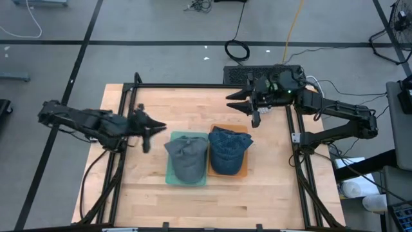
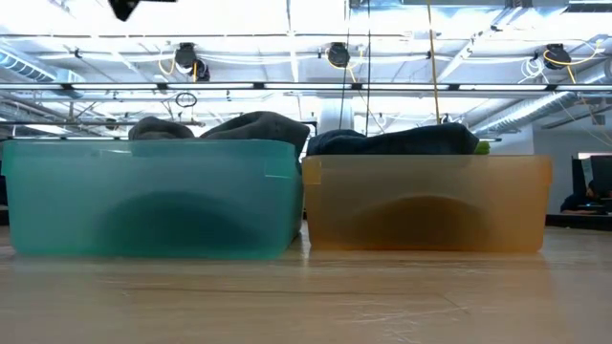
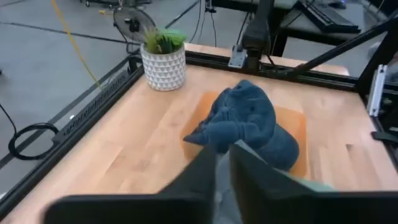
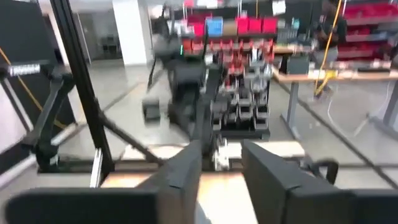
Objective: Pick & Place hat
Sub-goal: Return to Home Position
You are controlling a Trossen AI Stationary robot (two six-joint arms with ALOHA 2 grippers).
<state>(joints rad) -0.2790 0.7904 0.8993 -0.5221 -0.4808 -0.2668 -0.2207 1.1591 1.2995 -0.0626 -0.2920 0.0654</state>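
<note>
A grey hat [image 1: 188, 158] lies in a teal bin [image 1: 171, 179], its crown rising above the rim [image 2: 253, 126]. Beside it a blue denim hat [image 1: 228, 149] lies in an orange bin [image 1: 244, 171], also seen in the left wrist view [image 3: 249, 121]. My left gripper [image 1: 158, 129] hovers left of the teal bin, above the table, fingers nearly together with nothing between them [image 3: 224, 158]. My right gripper [image 1: 233, 103] hangs high over the table's far side, beyond the orange bin, mostly closed and empty [image 4: 222, 152].
A white pot with a green plant [image 3: 163, 62] stands near the table's far right corner. The black frame rails [image 1: 193, 87] run along the table's edges. Bare wood lies in front of the two bins [image 1: 206, 206] and left of them.
</note>
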